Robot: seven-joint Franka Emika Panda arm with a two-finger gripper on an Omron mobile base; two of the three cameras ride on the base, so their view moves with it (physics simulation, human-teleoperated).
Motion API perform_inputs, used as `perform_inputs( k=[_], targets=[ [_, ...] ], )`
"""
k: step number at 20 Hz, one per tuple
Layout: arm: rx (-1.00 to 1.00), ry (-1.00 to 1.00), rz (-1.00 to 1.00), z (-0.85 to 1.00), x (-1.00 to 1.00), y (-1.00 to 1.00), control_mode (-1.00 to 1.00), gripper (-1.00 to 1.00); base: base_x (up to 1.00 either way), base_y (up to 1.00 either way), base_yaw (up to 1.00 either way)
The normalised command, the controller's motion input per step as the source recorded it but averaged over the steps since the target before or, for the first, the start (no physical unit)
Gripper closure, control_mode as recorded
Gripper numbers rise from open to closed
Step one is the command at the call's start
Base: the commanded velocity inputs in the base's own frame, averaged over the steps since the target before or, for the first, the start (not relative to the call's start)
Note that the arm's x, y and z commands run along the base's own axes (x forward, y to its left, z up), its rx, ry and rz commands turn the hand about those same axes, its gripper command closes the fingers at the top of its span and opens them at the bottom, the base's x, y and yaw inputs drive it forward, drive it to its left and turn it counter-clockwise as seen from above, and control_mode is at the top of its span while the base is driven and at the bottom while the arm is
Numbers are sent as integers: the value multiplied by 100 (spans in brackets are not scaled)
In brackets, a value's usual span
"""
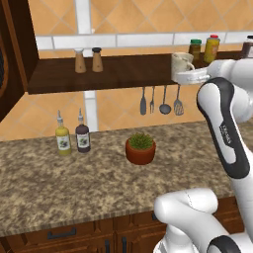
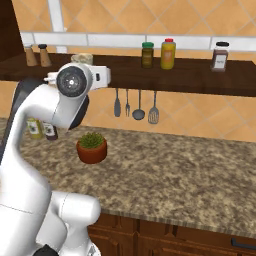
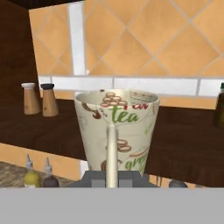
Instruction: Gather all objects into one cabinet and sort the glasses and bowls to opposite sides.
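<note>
A cream mug (image 3: pixel 117 127), one of the glasses, printed with "tea", fills the middle of the hand view with its handle toward me. My gripper (image 3: pixel 112 177) is shut on that handle. In the left base view the mug (image 1: pixel 182 61) hangs at shelf height, just in front of the dark plank shelf (image 1: pixel 113 71), with the gripper (image 1: pixel 192 75) under and beside it. From the right base view only the mug's rim (image 2: pixel 82 58) peeks over the white hand. A dark reddish-brown cabinet side (image 1: pixel 12 59) stands at the far left. The bowls are out of view.
Salt and pepper shakers (image 1: pixel 88 60) stand on the shelf's left part, jars (image 2: pixel 168 53) on its right. Utensils (image 1: pixel 160 101) hang under the shelf. On the granite counter (image 1: pixel 74 183) are two sauce bottles (image 1: pixel 72 134) and a terracotta plant pot (image 1: pixel 140 149).
</note>
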Motion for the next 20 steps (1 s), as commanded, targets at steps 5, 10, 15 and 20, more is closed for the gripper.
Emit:
perform_inputs(
  k=[5, 10, 15, 20],
  targets=[
    [0, 4, 0, 14, -48, 0, -100, 100, 0, 0, 0],
    [0, 9, 0, 21, -57, -3, -100, 100, 0, 0, 0],
    [0, 9, -1, 17, -59, -10, -100, 100, 0, 0, 0],
    [0, 8, -1, 18, -49, -3, -100, 100, 0, 0, 0]
  ],
)
